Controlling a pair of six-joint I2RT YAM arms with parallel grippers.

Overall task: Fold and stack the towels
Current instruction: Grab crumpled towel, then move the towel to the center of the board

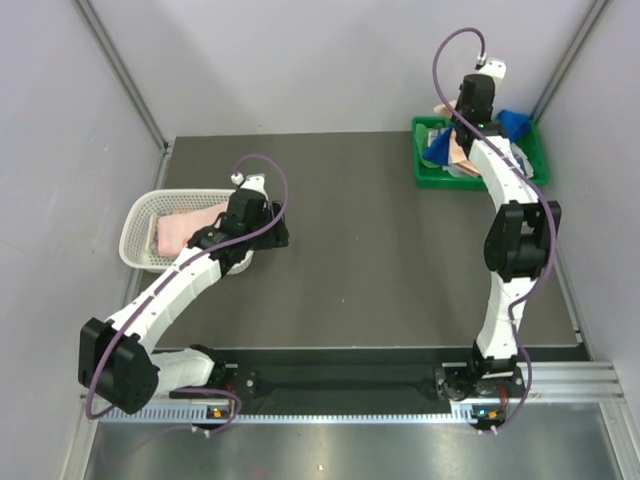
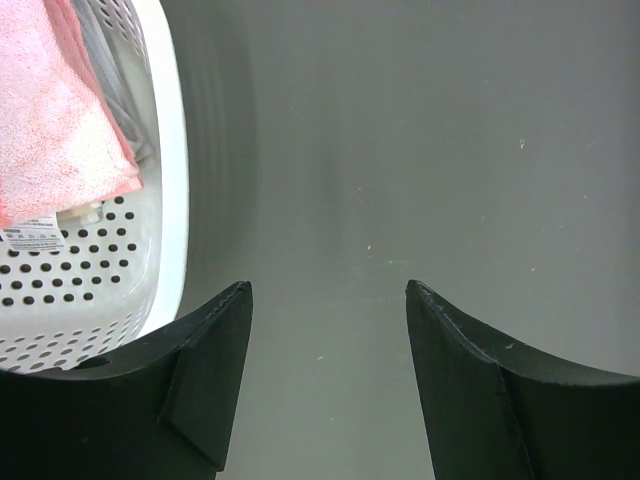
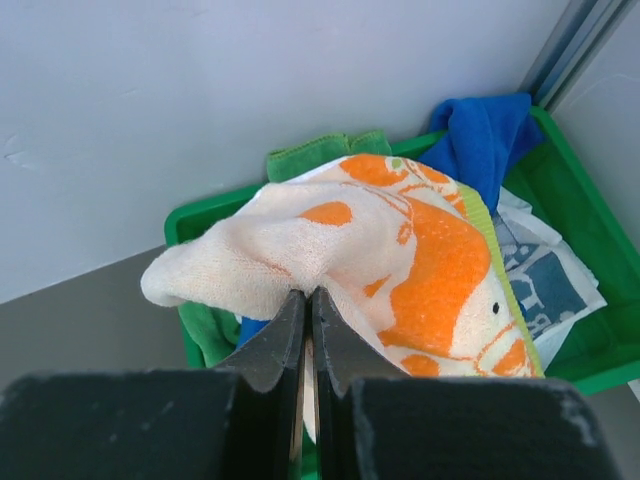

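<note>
The table [image 1: 380,250] is dark grey and flat. Pale walls [image 1: 300,60] stand on three sides of it, with metal strips in the corners. A metal rail [image 1: 560,385] runs along the near edge, and both arms are bolted there.

Seen from above, a white basket [image 1: 140,215] with lots of little holes sits at 9 o'clock on the table. A pink towel [image 1: 185,228] lies inside it, with a grey cloth [image 2: 110,90] beside it. A green tray [image 1: 425,175] sits at 1 o'clock, close to the back wall. It is full of towels in a messy heap.

The left arm starts at 7 o'clock and bends out toward the basket. The left claw [image 2: 328,290] is over the bare table, just beside the basket's rim. Its two black fingers are wide apart and nothing is between them.

The right arm starts at 5 o'clock and stretches far up to the green tray. The right claw [image 3: 308,295] is above the tray. Its fingers are pressed tight together on a fold of the orange-patterned towel [image 3: 400,250]. That towel is bunched up on top of the heap. A blue towel [image 3: 480,140] hangs over the tray's far corner at 1 o'clock from the claw. A white towel with grey print [image 3: 545,270] lies under the orange one at 3 o'clock. A green cloth [image 3: 320,155] peeks out at 12 o'clock.
</note>
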